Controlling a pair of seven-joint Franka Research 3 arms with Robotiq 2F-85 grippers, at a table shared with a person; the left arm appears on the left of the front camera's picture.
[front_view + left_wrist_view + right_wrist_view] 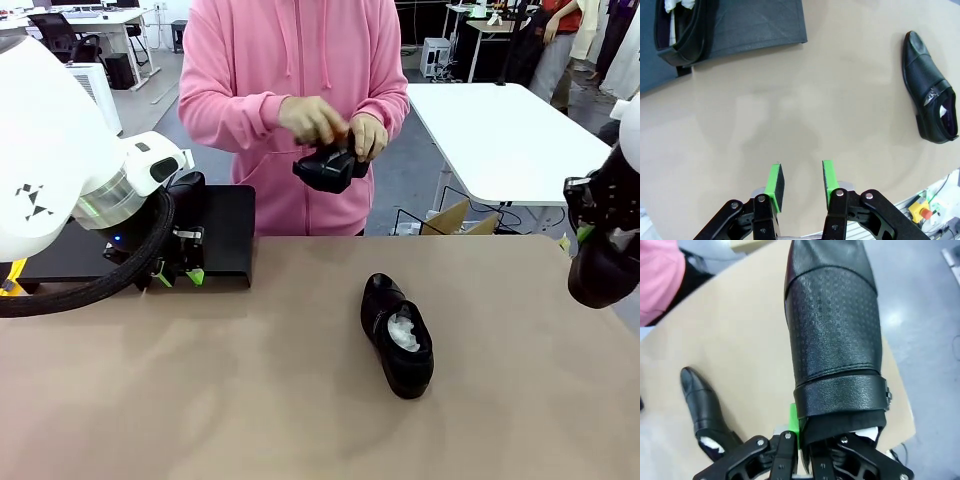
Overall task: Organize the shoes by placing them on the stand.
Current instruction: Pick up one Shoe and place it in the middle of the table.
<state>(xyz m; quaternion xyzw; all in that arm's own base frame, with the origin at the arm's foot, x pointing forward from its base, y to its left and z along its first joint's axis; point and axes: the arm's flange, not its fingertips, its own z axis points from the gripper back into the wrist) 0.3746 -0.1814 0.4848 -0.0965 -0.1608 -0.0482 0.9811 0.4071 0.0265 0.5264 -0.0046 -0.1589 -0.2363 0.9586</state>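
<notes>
One glossy black shoe (398, 335) with white paper inside lies on the tan table right of centre; it is also the shoe (930, 90) at the right of the left wrist view and the shoe (702, 410) low in the right wrist view. Another shoe (680, 35) rests on the matte-black stand (755, 25), which sits at the back left (228, 235). My left gripper (801, 182) hangs open and empty over bare table just in front of the stand (180, 272). My right gripper (805, 435) is shut on a shoe (835, 340), held above the table's right edge (600, 270). The person holds a further shoe (325, 165) in both hands.
The person in a pink hoodie (290, 60) stands at the far side of the table, behind its middle. A white table (500, 130) stands behind at the right. A yellow box with a red button (922, 210) sits off the table's edge in the left wrist view.
</notes>
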